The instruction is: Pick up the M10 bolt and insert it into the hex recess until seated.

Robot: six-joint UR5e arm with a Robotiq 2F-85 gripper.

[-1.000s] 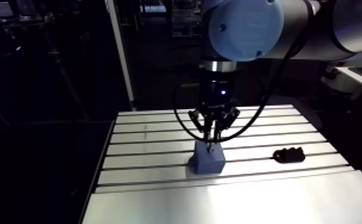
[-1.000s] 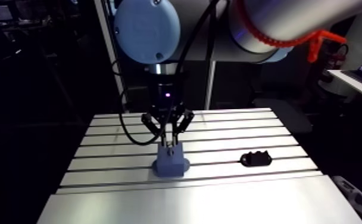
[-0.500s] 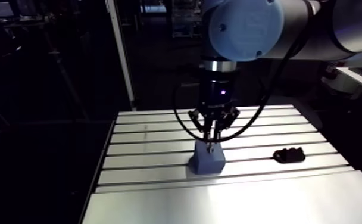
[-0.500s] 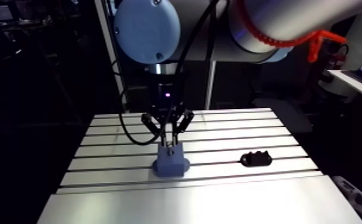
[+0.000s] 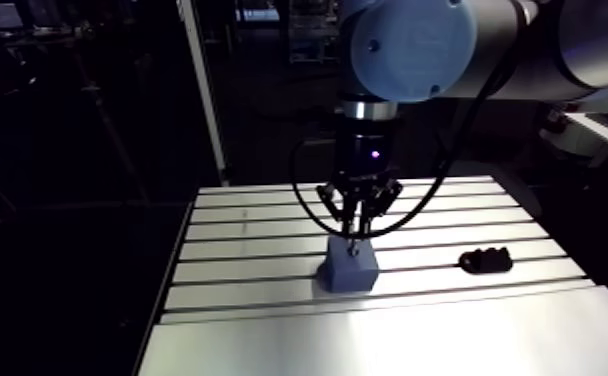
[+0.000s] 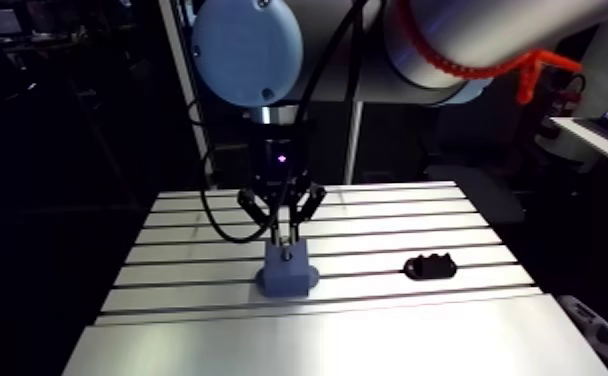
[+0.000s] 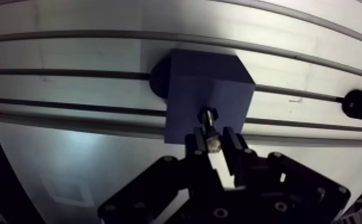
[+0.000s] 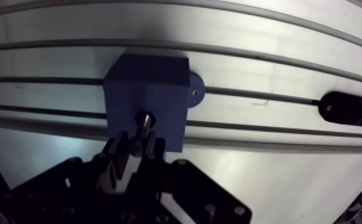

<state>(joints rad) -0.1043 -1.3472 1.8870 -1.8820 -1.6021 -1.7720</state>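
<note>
A blue block [image 7: 210,95] stands on the slotted table [image 5: 268,255], with a round foot on each of two opposite sides. My gripper [image 7: 214,143] hangs right above the block and is shut on the M10 bolt [image 7: 209,122], which points down at the block's top face. In the wrist view the bolt's tip [image 8: 143,121] meets the recess in the block's top; how deep it sits cannot be seen. In the arm view the gripper [image 5: 356,232] stands straight over the block [image 5: 349,268].
A small black part [image 5: 485,260] lies on the table to the right of the block, also seen in the wrist view as the black part [image 8: 343,108]. A smooth plate [image 5: 388,340] covers the table's front.
</note>
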